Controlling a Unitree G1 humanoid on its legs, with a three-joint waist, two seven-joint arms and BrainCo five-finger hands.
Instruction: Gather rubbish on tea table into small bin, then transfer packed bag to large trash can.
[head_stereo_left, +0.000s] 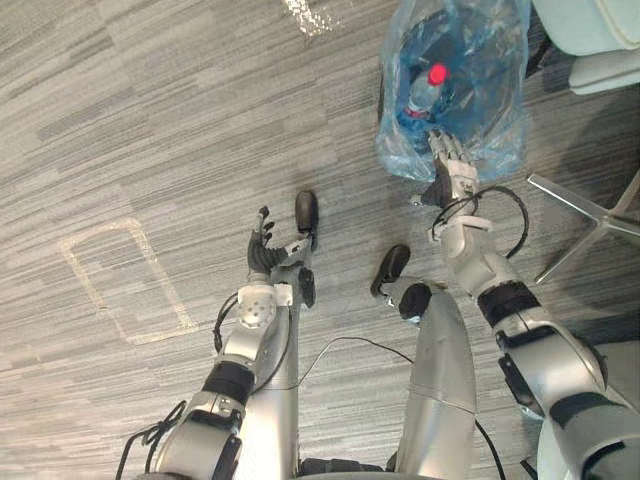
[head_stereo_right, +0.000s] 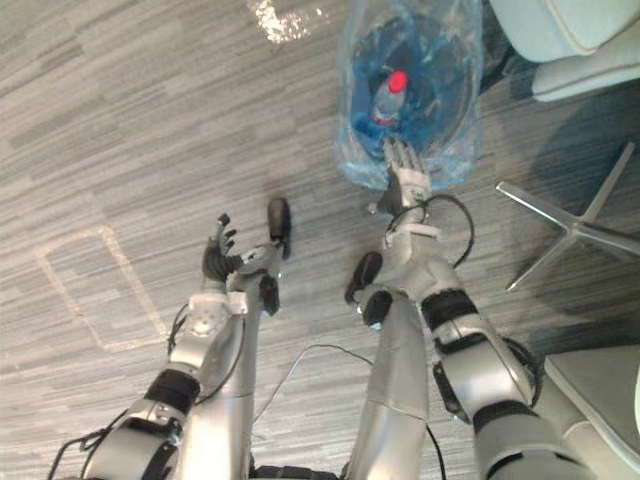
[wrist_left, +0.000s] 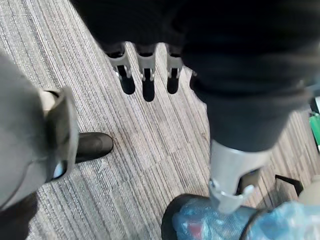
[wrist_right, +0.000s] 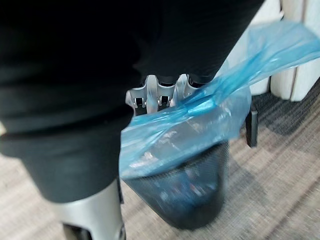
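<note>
So at around 9 o'clock in the head views we've got a pale taped rectangle (head_stereo_left: 120, 280) on the grey striped carpet (head_stereo_left: 150, 120). Near the middle, a touch toward 7 o'clock, is the left hand (head_stereo_left: 265, 250). It hangs over bare carpet with its fingers (wrist_left: 145, 75) straight and spread, and it isn't holding anything.

Up at about 1 o'clock is the small black mesh bin (wrist_right: 190, 200), lined with a crinkly blue plastic bag (head_stereo_left: 500, 60) that flares out over the rim. Inside we can see a clear bottle with a red cap (head_stereo_left: 428, 88) standing more or less upright.

The right hand (head_stereo_left: 455, 170) is against the bag's edge on the bin's 6 o'clock side. Its fingertips go in behind the blue plastic, but it's still spread open and doesn't have a grip on it yet.

Over at 3 o'clock there's a metal chair base (head_stereo_left: 590, 215). A pale upholstered seat (head_stereo_left: 590, 25) sits in the 2 o'clock corner, near the bin.
</note>
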